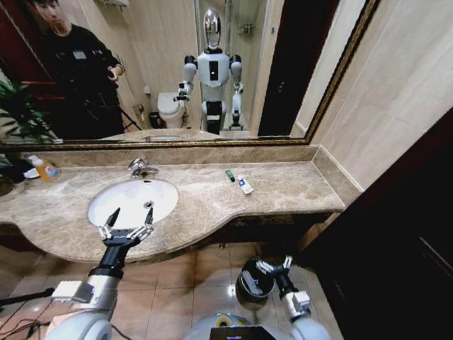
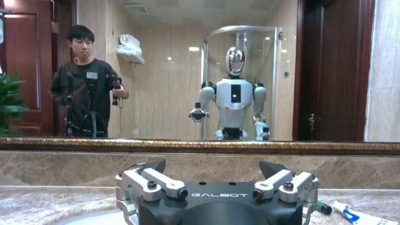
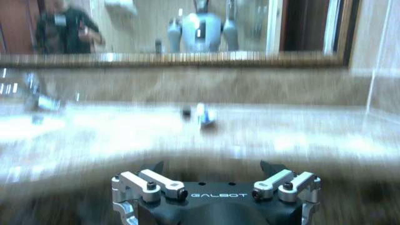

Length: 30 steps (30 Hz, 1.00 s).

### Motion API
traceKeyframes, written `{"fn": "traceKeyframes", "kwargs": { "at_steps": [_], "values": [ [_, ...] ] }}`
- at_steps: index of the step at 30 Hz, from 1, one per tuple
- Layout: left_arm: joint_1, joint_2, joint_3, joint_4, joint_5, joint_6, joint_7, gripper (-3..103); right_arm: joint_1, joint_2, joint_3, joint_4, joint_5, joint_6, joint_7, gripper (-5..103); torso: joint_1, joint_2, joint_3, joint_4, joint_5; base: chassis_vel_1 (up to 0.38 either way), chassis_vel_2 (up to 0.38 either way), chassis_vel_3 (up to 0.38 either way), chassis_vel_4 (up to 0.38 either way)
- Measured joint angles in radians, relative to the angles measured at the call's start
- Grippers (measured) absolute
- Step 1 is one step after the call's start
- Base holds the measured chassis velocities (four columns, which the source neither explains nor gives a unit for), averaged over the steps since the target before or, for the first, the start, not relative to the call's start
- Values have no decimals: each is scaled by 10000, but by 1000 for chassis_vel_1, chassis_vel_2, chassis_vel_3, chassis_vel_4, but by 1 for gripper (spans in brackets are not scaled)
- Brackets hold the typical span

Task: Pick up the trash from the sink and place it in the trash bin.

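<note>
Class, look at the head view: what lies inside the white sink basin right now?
The sink basin looks bare white. The open left gripper hovers over its front edge, hiding a little of it. Two small trash pieces lie on the marble top, outside the basin.

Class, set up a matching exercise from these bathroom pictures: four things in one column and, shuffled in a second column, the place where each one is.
Things
1. left gripper
2. right gripper
3. small white tube with blue marks
4. yellow-orange bottle

Places
A. on the beige marble top, right of the basin
B. low, over the small round dark bin on the floor
C. over the front edge of the white oval basin
D. at the counter's far left end

Pairs: 1-C, 2-B, 3-A, 4-D
</note>
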Motion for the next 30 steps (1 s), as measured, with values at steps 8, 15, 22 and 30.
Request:
{"fn": "traceKeyframes", "kwargs": {
  "at_steps": [8,15,22,30],
  "values": [
    [0,0,0,0,0,0,0,100,2417,-360,-653,224,1023,-1875,342,100,2,0,1,2,0,0,0,0,0],
    [0,0,0,1,0,0,0,100,4560,-455,-1226,-1019,2393,-2687,627,100,2,-1,2,1,1,0,0,0,0],
    [0,0,0,1,0,0,0,100,6324,-560,-1563,-2444,3765,-3333,800,100,2,-1,2,1,0,0,0,0,0],
    [0,0,0,1,0,0,0,100,7656,-381,-1858,-3694,5313,-4076,1567,100,2,-1,1,0,0,0,0,0,0]
  ]
}}
